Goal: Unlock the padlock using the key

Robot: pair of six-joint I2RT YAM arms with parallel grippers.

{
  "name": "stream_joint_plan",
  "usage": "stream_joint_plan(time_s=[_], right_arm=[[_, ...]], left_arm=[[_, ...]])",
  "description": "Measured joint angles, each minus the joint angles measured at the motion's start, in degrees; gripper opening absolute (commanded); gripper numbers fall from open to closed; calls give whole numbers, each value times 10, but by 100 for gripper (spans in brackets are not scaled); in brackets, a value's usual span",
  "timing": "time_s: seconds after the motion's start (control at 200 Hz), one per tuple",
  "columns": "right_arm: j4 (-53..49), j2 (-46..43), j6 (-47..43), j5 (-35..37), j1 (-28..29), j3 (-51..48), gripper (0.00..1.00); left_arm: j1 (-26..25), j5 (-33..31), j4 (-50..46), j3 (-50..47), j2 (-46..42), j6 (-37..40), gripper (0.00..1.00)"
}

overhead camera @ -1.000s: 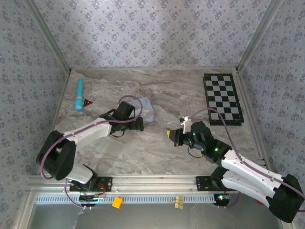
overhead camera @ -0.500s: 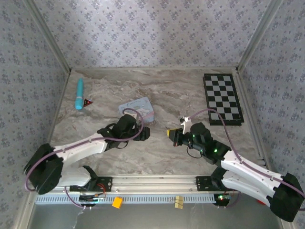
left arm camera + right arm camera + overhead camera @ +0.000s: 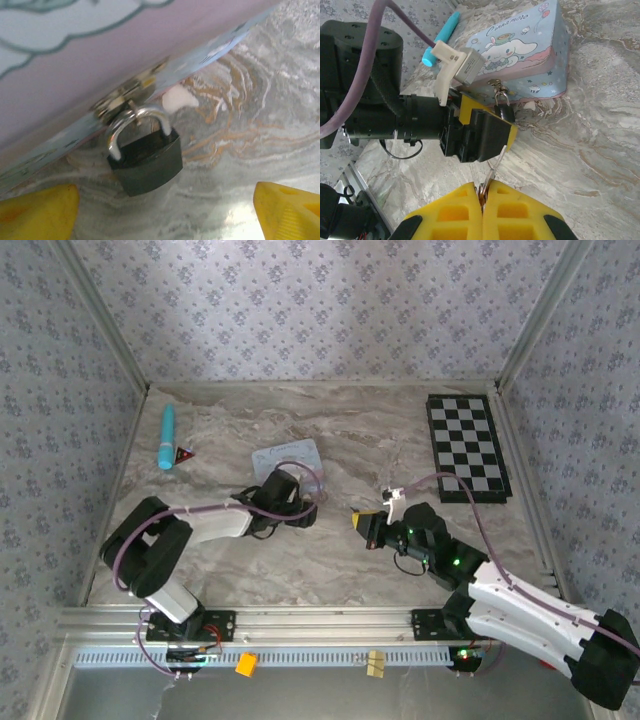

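- The padlock (image 3: 145,160) hangs by its hoop from the clasp (image 3: 120,100) on the side wall of the tin (image 3: 100,45), with its body lying on the counter (image 3: 260,125). It is a small black block with rounded corners and a dull skin, under a bright steel hoop.
- The left tool (image 3: 165,205) stands spread, one yellow fingertip (image 3: 287,212) on each side of the lock and neither touching it. I judge it is set there to close on the body and steady it.
- The key (image 3: 493,170) is a thin silvery blade. It is pinched at its ring end between the pressed-together fingers of the right tool (image 3: 482,192), so the blade is free to enter and its tip aims toward the lock. I cannot see the keyhole.
- The tin is light blue and rectangular, of glossy printed metal, with a cartoon figure and a pink band on the lid.
- The counter is smooth, with a marble pattern in grey and tan.
- A chequered board (image 3: 468,447) and a blue tube (image 3: 167,435) lie well apart from the work.
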Motion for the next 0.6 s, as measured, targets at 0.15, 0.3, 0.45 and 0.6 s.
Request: stream_joint_plan(time_s=[0.15, 0.3, 0.45, 0.6], right_arm=[[0, -1, 0, 2, 0, 0, 0], [0, -3, 0, 2, 0, 0, 0], [0, -3, 0, 4, 1, 0, 0], [0, -3, 0, 4, 1, 0, 0]], left_arm=[[3, 0, 16, 32, 30, 8, 82], [3, 0, 26, 42, 42, 8, 77], [10, 0, 36, 42, 49, -7, 68], [20, 9, 80, 24, 49, -43, 65]])
